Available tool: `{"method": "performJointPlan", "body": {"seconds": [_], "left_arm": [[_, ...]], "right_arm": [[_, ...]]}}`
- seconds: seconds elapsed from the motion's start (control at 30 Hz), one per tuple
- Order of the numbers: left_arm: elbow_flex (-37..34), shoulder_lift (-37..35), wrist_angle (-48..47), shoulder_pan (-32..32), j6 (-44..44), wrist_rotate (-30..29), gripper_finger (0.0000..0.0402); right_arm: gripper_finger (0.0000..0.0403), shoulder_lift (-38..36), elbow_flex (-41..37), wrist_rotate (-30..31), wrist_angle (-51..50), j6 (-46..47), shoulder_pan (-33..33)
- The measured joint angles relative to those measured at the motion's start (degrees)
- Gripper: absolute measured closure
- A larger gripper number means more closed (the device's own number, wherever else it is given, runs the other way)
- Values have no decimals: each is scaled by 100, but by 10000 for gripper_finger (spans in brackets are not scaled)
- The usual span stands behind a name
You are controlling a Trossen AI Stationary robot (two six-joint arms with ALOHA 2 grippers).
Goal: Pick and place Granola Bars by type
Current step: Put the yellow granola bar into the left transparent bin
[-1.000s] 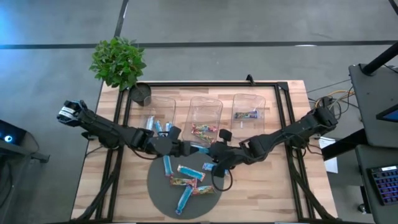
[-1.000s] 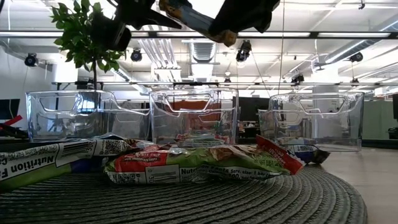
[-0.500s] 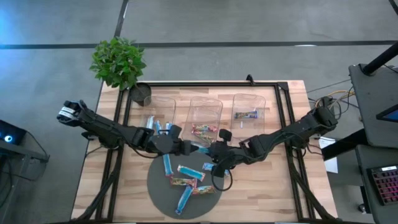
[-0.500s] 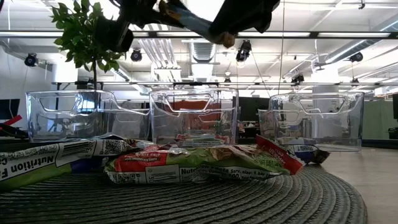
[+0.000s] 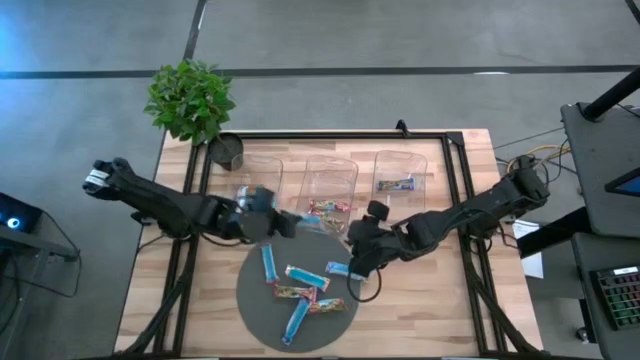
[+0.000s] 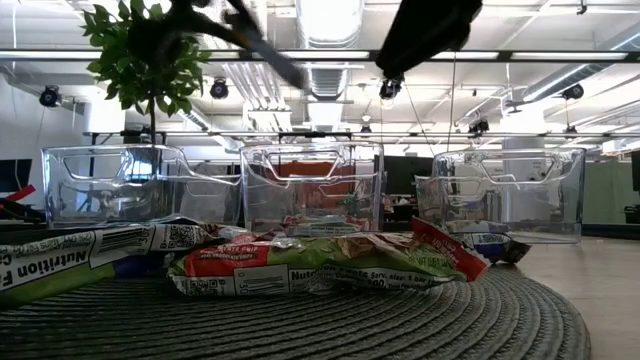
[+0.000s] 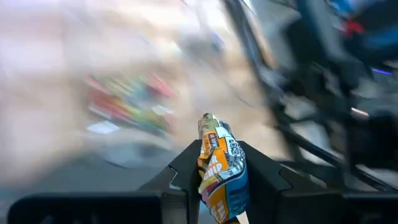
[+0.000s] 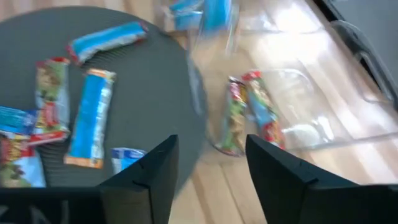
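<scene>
Left tool (image 7: 219, 180) clamped on bar (image 7: 222, 171); right tool (image 8: 208, 165) apart, empty; middle bin (image 5: 331, 180) holds multicoloured bars (image 5: 327, 208).

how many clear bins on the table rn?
3, in a row along the far side of the table: left bin, middle bin, right bin. The high view shows the whole table, so none looks hidden.

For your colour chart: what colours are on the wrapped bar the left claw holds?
Blue and orange wrapped bar, clearest in the left wrist view.
</scene>
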Motion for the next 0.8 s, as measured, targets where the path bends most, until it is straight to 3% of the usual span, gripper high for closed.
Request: {"method": "performJointPlan", "body": {"seconds": [0.13,0.23,0.4,0.6,0.8], "left_arm": [[595,-263,-2279,-161,-338,-1127,328],[1034,-264,-3954,-321,-801,-1610,328],[1219,3,-6232,-376,-1874,-1397,328],[340,92,-5499,-354,-1594,-1178,328],[-299,212,-5494,-300,-2134,-1356,328]], "right_arm": [[209,-80,-2,161,-339,293,0],[207,-82,-1,220,-463,329,0],[207,-70,-31,220,-476,434,-5],[207,-66,-100,220,-467,450,-20],[207,-63,-186,216,-470,687,-20]]}}
